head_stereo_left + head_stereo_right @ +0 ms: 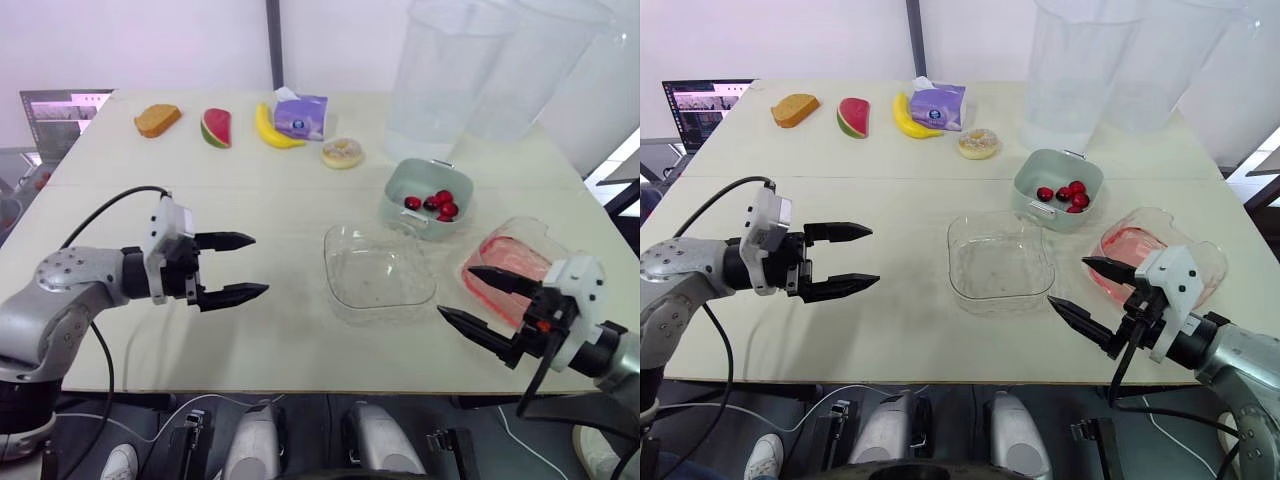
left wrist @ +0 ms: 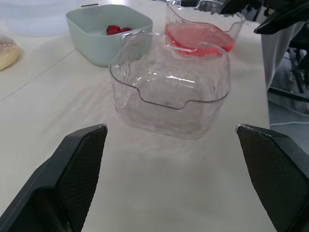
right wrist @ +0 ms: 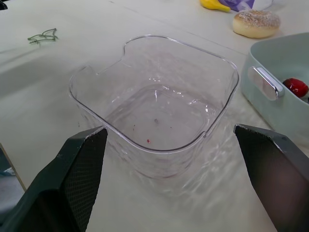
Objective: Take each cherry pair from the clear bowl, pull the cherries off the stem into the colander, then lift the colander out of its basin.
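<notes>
The left claw [image 1: 258,265] and right claw [image 1: 455,291] were held wide open and empty over the desk [image 1: 250,190], flanking the empty clear bowl [image 1: 378,272]. Cherries [image 1: 436,203] were seen in what was probably the mint colander [image 1: 400,190]. A pink-tinted tub [image 1: 510,258] was partly hidden by the right claw.

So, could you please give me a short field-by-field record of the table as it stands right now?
clear bowl: mid-table, no cherries inside
cherries: loose in the mint-green tub, behind the bowl
pink container: right of the bowl
stems: lying on the bare table
left gripper: fingers open, holding nothing, left of the bowl
right gripper: fingers open, holding nothing, by the pink container
</notes>
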Motion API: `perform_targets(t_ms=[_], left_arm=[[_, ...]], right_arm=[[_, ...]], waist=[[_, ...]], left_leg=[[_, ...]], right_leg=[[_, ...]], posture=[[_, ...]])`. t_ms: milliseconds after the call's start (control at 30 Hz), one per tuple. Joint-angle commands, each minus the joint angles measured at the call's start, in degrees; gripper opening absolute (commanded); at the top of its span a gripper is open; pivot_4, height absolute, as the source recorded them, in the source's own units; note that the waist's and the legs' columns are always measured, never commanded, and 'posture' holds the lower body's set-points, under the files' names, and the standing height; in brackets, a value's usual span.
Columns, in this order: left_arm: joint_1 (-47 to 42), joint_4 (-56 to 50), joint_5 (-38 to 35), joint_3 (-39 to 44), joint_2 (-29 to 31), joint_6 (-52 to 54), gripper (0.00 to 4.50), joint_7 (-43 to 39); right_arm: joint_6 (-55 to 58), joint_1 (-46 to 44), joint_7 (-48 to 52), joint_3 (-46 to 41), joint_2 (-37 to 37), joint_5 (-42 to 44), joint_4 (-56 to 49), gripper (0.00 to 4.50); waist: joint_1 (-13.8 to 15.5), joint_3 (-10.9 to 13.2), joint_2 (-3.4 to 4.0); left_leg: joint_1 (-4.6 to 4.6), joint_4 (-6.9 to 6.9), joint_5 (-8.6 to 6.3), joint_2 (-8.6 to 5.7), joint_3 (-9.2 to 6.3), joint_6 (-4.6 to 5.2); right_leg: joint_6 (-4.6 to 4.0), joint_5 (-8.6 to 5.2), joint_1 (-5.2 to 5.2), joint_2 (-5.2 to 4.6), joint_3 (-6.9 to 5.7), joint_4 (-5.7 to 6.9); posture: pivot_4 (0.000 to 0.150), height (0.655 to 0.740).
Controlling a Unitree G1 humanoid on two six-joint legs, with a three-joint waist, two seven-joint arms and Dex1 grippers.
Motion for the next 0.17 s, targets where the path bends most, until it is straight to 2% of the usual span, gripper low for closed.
perform_targets(t_ms=[33,167], left_arm=[[-0.01,-1.22,0.3,0.86,-0.06,-1.45,4.5,0.08],[-0.03,-1.23,1.2,0.6,-0.25,-2.54,4.5,0.28]], right_arm=[[-1.75,0.63,-0.59,-0.66,-1.14,1.95,-0.32,4.45],[-2.54,1.29,-1.47,-0.34,-2.14,3.0,0.11,4.45]], waist=[[0.03,0.0,0.0],[0.04,0.0,0.0]], left_leg=[[0.0,0.0,0.0,0.0,0.0,0.0],[0.0,0.0,0.0,0.0,0.0,0.0]], right_leg=[[0.0,0.0,0.0,0.0,0.0,0.0],[0.0,0.0,0.01,-0.01,0.0,-0.01]], posture=[[0.15,0.74],[0.15,0.74]])
